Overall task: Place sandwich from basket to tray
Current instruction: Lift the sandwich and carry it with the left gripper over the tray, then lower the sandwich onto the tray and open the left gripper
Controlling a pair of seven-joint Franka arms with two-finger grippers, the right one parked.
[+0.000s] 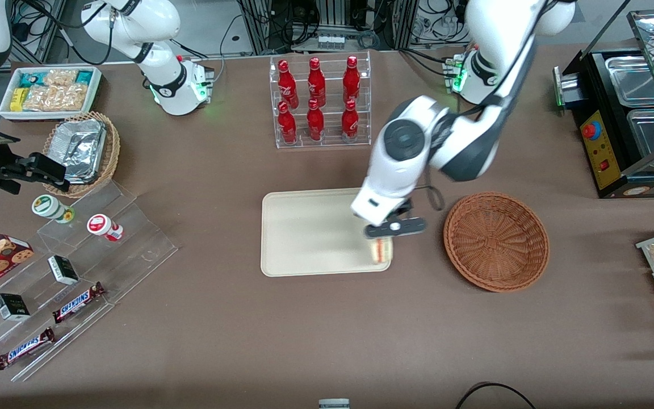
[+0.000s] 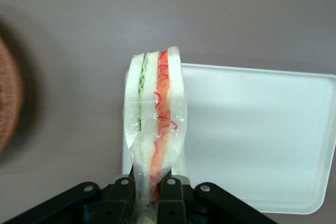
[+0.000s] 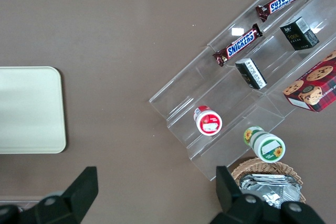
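My left gripper (image 1: 384,239) (image 2: 150,192) is shut on the sandwich (image 1: 382,250) (image 2: 156,119), a plastic-wrapped wedge of pale bread with red, orange and green layers. It hangs over the corner of the cream tray (image 1: 304,233) (image 2: 262,129) that is nearest the front camera and closest to the basket. Whether the sandwich touches the tray I cannot tell. The reddish-brown wicker basket (image 1: 496,240) (image 2: 8,103) sits empty beside the tray, toward the working arm's end of the table.
A clear rack of red bottles (image 1: 318,102) stands farther from the front camera than the tray. Clear stepped shelves with snack bars and cups (image 1: 71,272) and a tan basket of foil containers (image 1: 80,150) lie toward the parked arm's end. A black appliance (image 1: 628,113) stands at the working arm's end.
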